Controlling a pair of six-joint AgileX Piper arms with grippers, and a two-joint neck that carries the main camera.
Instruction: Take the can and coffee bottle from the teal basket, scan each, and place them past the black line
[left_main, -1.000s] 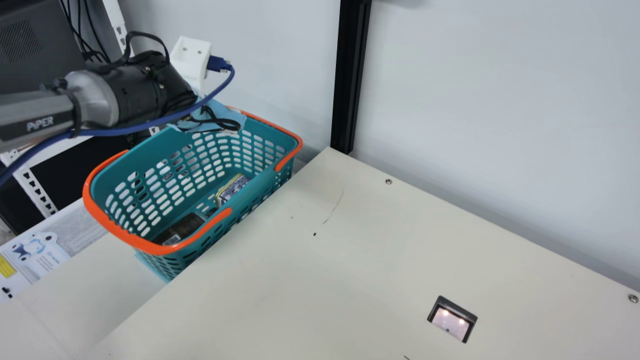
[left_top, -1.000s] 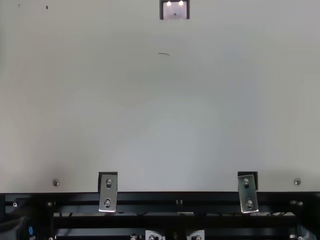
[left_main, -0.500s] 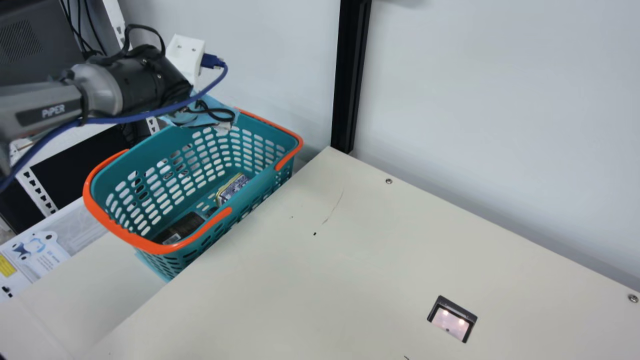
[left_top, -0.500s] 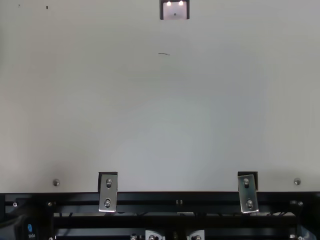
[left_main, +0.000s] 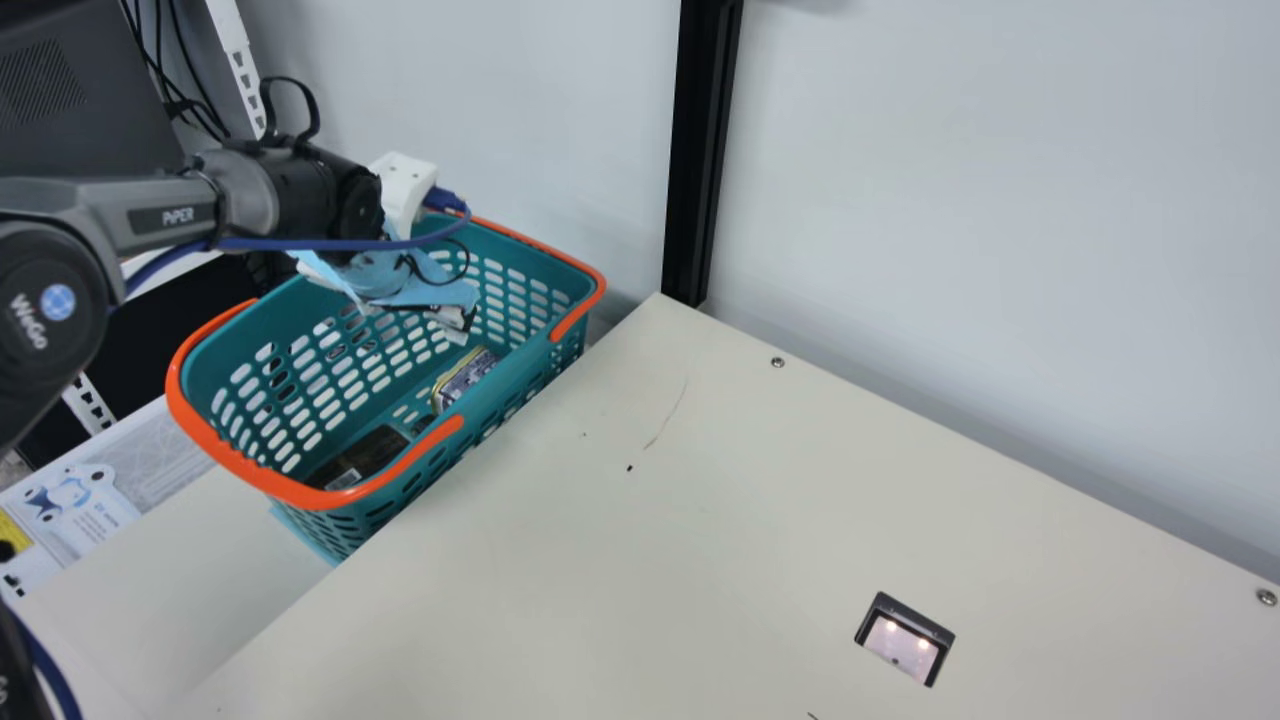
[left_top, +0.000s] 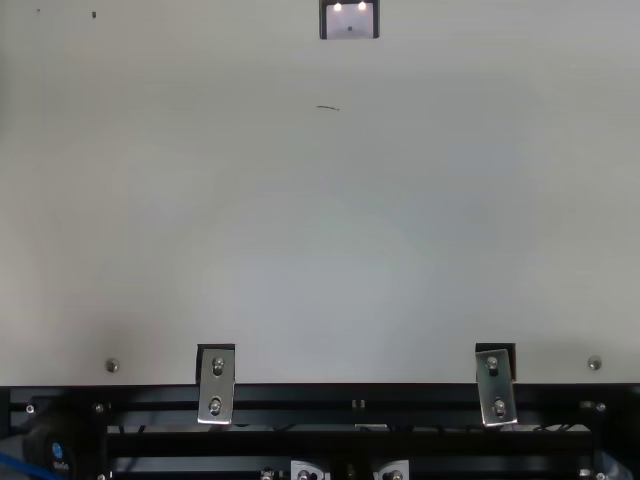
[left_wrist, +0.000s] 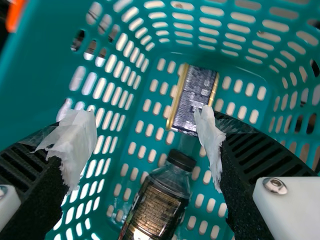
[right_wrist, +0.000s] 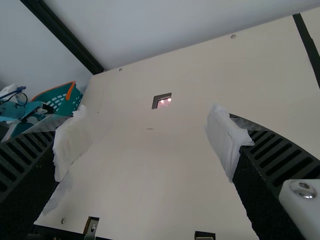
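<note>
Relative to the earlier frames, my left gripper (left_main: 405, 300) has descended in the main view toward the interior of the teal basket (left_main: 520, 370), which sits at 10 o'clock from the lit scanner window (left_main: 903, 640). Its fingers are set wide apart, at 11 o'clock from the can (left_main: 466, 378); the can lies on the basket floor at 2 o'clock from the coffee bottle (left_main: 362, 456). In the right wrist view, my right gripper (right_wrist: 146, 140) is likewise spread wide.
</note>
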